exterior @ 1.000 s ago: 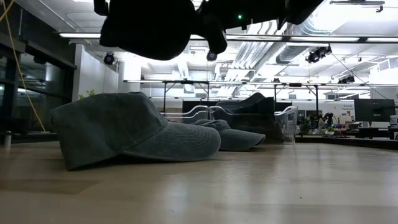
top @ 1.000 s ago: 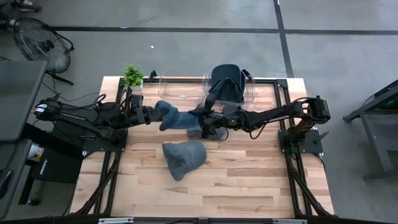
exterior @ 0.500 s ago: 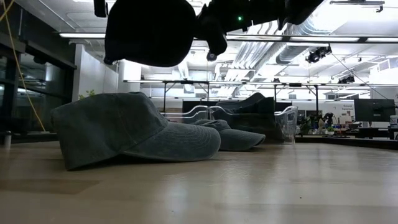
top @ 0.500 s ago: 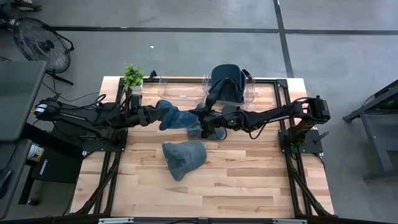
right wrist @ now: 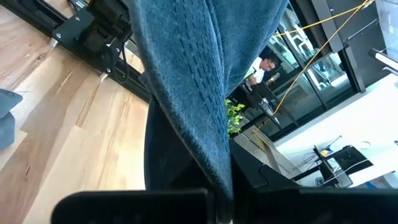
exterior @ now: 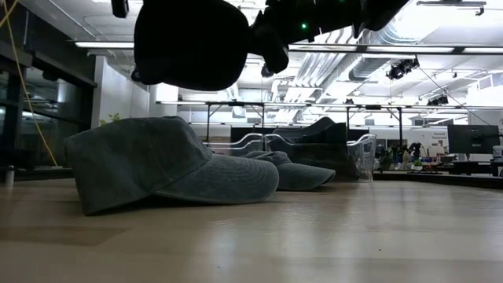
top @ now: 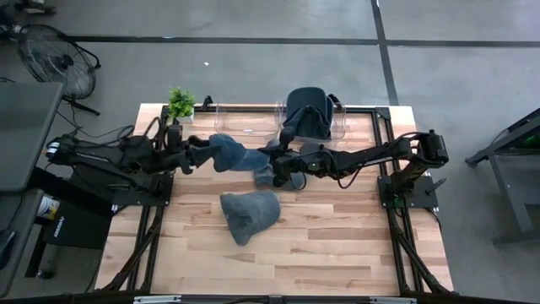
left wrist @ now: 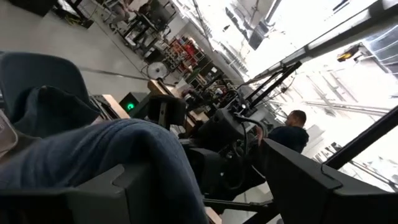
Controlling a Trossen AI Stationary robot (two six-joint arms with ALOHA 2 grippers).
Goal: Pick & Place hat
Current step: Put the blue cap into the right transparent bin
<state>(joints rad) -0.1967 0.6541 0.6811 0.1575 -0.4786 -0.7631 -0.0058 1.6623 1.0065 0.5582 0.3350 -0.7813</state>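
**Hat passing from 1 arm to the other, above the table**

The right gripper (top: 276,171) pinches the hat (top: 239,158) at its right end, fingers pressed together on the cloth. The left gripper (top: 197,156) sits at the hat's other end, fingers spread around it. I'd draw the left arm away slowly so nothing snags. The hat hangs clear of the table (top: 337,245), long axis running left to right.
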